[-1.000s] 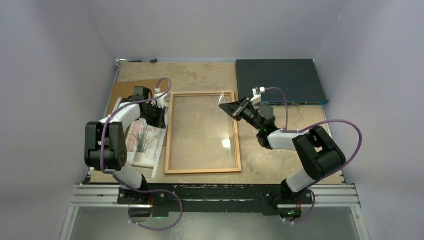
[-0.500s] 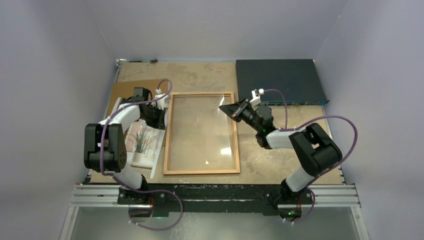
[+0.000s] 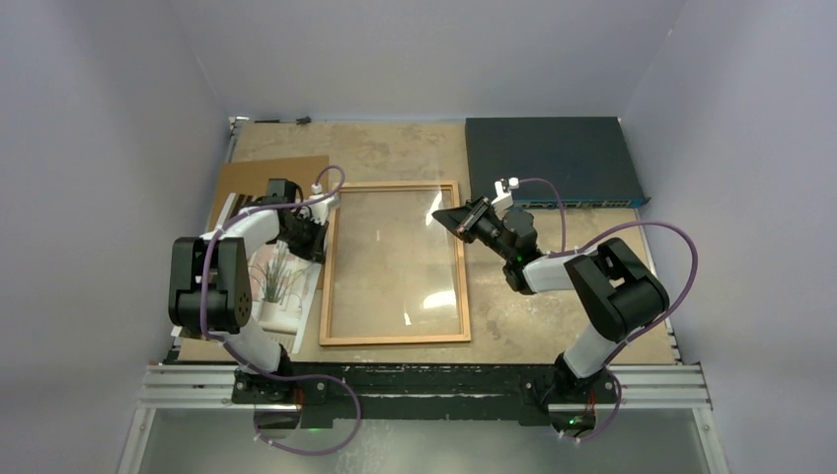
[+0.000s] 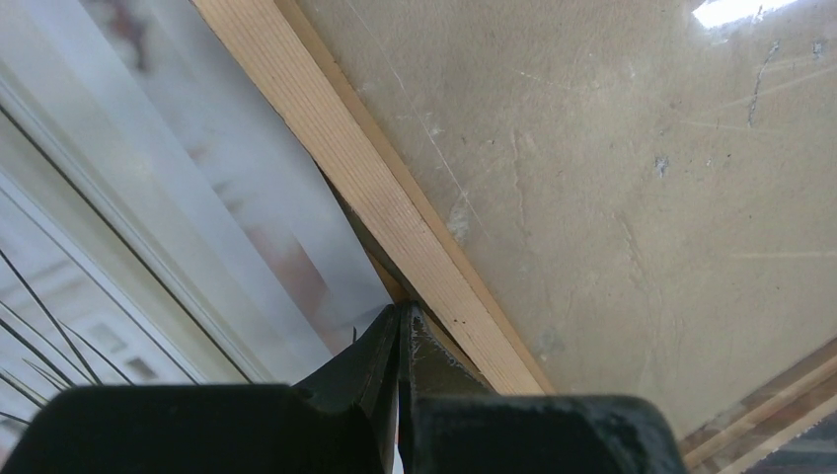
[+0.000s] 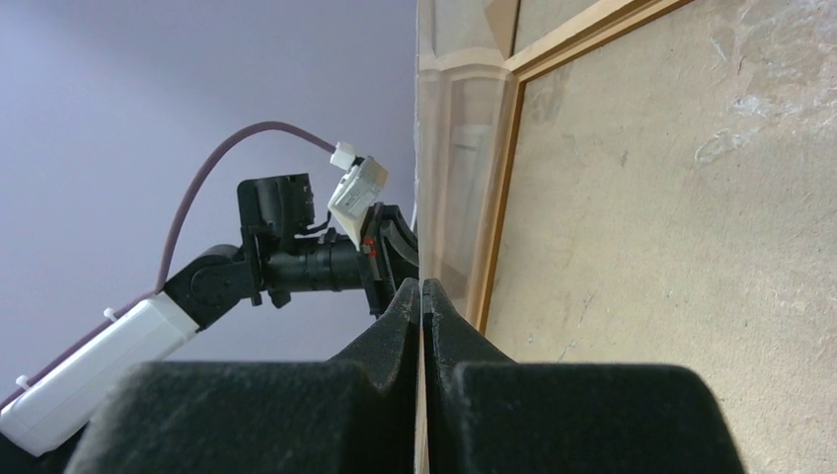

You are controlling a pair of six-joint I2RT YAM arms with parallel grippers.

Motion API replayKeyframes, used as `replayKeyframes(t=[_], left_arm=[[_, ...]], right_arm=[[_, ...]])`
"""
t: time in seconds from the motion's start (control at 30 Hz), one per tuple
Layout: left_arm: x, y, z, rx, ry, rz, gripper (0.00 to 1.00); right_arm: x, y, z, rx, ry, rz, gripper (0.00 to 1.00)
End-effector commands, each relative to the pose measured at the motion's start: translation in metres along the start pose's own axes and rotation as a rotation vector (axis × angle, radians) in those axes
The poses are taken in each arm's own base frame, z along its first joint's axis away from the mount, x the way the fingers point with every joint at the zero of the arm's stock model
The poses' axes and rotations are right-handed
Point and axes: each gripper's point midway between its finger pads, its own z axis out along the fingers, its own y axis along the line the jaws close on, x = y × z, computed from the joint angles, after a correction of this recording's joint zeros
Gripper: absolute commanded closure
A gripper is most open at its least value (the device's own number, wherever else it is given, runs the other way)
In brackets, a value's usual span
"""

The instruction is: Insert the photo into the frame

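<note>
Top external: right gripper (image 3: 446,215) is shut above the frame's (image 3: 395,339) right side; left gripper (image 3: 316,238), fingers together, is bracing the left rail.

Nothing legible anywhere: no text, label, brand, number or sign to be read on the frame (image 3: 395,339) between the left gripper (image 3: 314,237) and right gripper (image 3: 446,214), on the photo (image 3: 276,286) near the left one, or on the dark blue box (image 3: 553,158) beyond the right one.
</note>
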Motion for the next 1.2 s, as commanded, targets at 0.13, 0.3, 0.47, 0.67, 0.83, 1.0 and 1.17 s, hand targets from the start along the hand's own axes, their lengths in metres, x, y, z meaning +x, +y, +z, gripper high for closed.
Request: replayKeyframes(t=[0.13,0.3,0.47,0.67,0.83,1.0,1.17], left_arm=[[-0.002,0.005,0.007,-0.009,-0.012,0.033,1.00],[-0.005,0.003,0.006,-0.006,-0.019,0.033,1.00],[-0.006,0.002,0.007,-0.004,-0.020,0.036,1.00],[-0.007,0.001,0.007,-0.005,-0.022,0.036,1.00],[-0.008,-0.001,0.007,0.001,-0.023,0.037,1.00],[-0.007,-0.002,0.007,0.000,-0.024,0.037,1.00],[-0.007,-0.002,0.007,0.002,-0.023,0.039,1.00]], right_arm=[[0.012,-0.007,0.000,0.024,0.044,-0.005,1.00],[0.011,-0.023,0.001,0.092,0.039,-0.017,1.00],[0.007,-0.029,0.002,0.127,0.020,-0.035,1.00],[0.001,-0.027,0.004,0.136,0.000,-0.053,1.00],[0.001,-0.028,0.002,0.143,-0.005,-0.060,1.00],[0.001,-0.027,0.002,0.143,-0.007,-0.069,1.00],[0.001,-0.024,0.004,0.133,0.002,-0.079,1.00]])
